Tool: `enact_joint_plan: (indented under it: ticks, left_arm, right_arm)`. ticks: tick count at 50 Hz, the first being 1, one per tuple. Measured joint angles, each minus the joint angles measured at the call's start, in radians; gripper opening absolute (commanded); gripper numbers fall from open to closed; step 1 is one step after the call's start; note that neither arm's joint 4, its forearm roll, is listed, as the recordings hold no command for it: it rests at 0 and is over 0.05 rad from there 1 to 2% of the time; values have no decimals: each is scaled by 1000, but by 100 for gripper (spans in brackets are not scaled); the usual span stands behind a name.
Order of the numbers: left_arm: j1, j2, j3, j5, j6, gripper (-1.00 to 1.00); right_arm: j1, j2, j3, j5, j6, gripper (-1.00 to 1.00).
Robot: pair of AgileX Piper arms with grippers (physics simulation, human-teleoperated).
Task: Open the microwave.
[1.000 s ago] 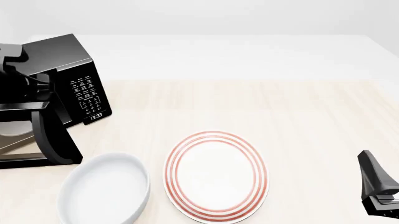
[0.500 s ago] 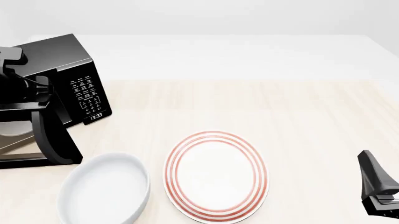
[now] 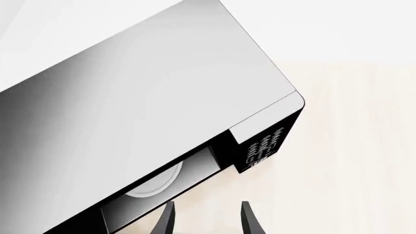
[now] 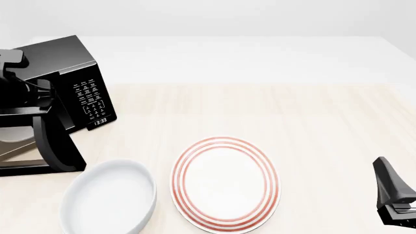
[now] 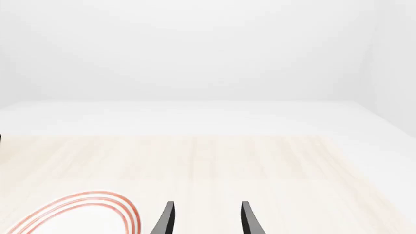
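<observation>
The microwave (image 4: 87,92), a glossy black box with a white-labelled keypad (image 4: 91,100) and a small clock, stands at the table's far left. Its door (image 4: 60,142) is swung out toward the front, and the white turntable (image 4: 13,134) shows in the cavity. My left arm (image 4: 21,85) hovers over the microwave's front top edge. In the left wrist view the left gripper (image 3: 206,220) is open and empty above the open cavity, the turntable (image 3: 156,183) and the keypad (image 3: 263,148). My right gripper (image 4: 393,195) rests near the front right and is open (image 5: 206,220).
A white bowl (image 4: 109,197) sits at the front left, just in front of the open door. Beside it lies a white plate with red rings (image 4: 225,184), also seen in the right wrist view as the plate (image 5: 85,209). The light wooden table (image 4: 312,122) stretches right.
One second ago my left arm shifted slightly above the microwave; since half a second ago nothing has visibly moved. The door stays open and the right arm is still.
</observation>
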Motion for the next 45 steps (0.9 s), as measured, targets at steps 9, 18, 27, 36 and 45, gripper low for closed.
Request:
enact_joint_plan:
  ticks: [9, 18, 27, 36, 45]
  left_arm:
    - [0, 0, 0, 0, 0, 100]
    - [24, -33, 58, -31, 21, 100]
    - [34, -62, 95, -57, 43, 100]
    - [41, -88, 118, -59, 65, 100]
    - [53, -126, 142, -36, 91, 100]
  right_arm:
    - [0, 0, 0, 0, 0, 100]
    - [0, 0, 0, 0, 0, 100]
    - [0, 0, 0, 0, 0, 100]
    - [0, 0, 0, 0, 0, 100]
    - [0, 0, 0, 0, 0, 100]
